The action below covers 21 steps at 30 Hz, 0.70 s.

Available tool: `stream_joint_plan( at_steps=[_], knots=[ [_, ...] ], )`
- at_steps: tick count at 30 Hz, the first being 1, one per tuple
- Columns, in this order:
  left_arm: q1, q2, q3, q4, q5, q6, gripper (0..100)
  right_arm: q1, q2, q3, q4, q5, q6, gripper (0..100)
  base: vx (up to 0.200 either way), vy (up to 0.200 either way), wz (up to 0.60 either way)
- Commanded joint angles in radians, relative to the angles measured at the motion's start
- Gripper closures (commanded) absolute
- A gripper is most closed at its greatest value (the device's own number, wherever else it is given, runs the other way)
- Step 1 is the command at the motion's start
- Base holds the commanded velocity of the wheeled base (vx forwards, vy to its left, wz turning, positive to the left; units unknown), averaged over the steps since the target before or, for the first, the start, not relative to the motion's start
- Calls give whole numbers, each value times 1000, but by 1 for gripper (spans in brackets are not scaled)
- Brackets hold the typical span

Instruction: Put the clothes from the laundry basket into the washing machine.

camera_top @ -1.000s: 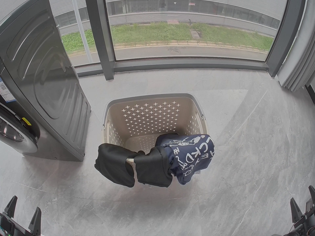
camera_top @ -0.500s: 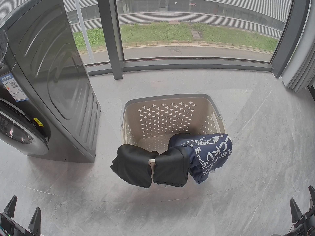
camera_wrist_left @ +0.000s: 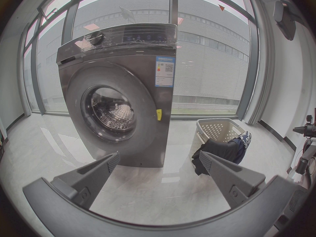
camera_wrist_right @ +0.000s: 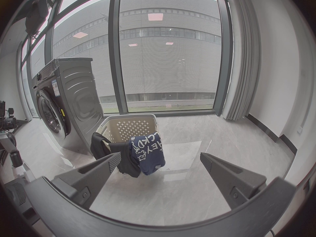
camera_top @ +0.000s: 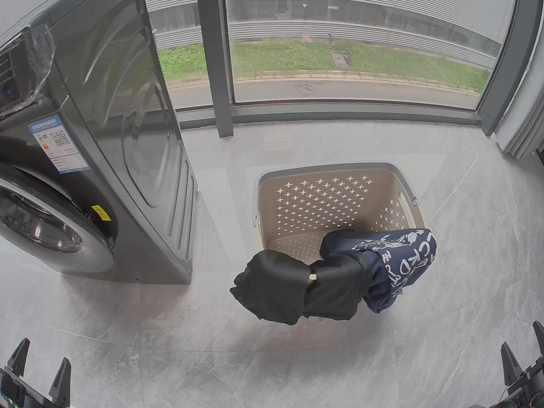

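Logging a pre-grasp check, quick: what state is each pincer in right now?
Left pincer: open, holding nothing.
Right pincer: open, holding nothing.

Basket (camera_top: 334, 199) front rim under clothes (camera_top: 306, 290)

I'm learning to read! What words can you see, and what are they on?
Navy shirt: big white letters, folded and cut off; the one whole word that reads is "HEY".
Label on the washing machine: too small to read.
Yellow sticker below that label: too small to read.
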Motion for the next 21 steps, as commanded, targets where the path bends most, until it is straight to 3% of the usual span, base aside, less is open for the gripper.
stream_joint_plan(
  at_steps=[1,21],
  knots=[
    [-1,-9,16,-1,1,0,0,-1,-15,16,-1,0,-1,0,0,200,0],
    [-1,-7,16,0,2,0,0,1,-15,16,-1,0,-1,0,0,200,0]
  ],
)
